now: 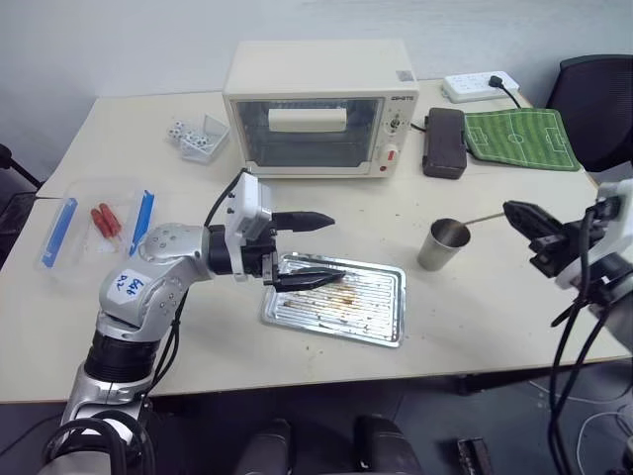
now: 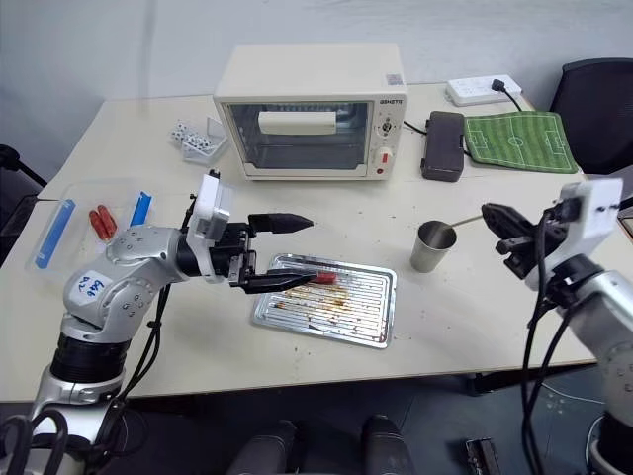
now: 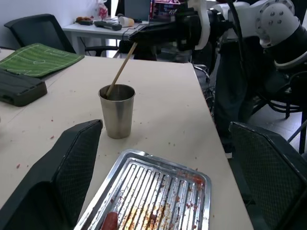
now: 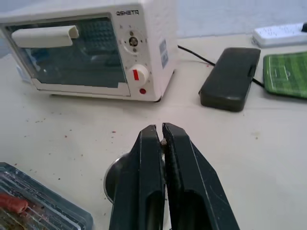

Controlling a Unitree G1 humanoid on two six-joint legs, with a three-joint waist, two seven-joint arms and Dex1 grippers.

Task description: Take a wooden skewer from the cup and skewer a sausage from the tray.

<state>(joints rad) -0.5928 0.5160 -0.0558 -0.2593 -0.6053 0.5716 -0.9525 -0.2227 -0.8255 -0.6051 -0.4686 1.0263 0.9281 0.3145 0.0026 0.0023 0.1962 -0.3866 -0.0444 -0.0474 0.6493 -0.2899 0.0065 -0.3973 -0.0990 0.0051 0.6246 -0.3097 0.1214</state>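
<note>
Right gripper (image 4: 162,139), fingers pinched on the wooden skewer (image 3: 121,70), should lift it straight out of the cup (image 1: 442,244); left gripper (image 1: 309,249) spread over the tray (image 1: 381,322).

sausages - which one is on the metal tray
The single sausage on the tray, beside the open left gripper; the other two lie in the clear box.

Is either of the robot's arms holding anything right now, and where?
The right end effector pinches the thin pale wooden skewer at its top end, its lower end inside the silver metal cup. The left end effector holds nothing.
</note>
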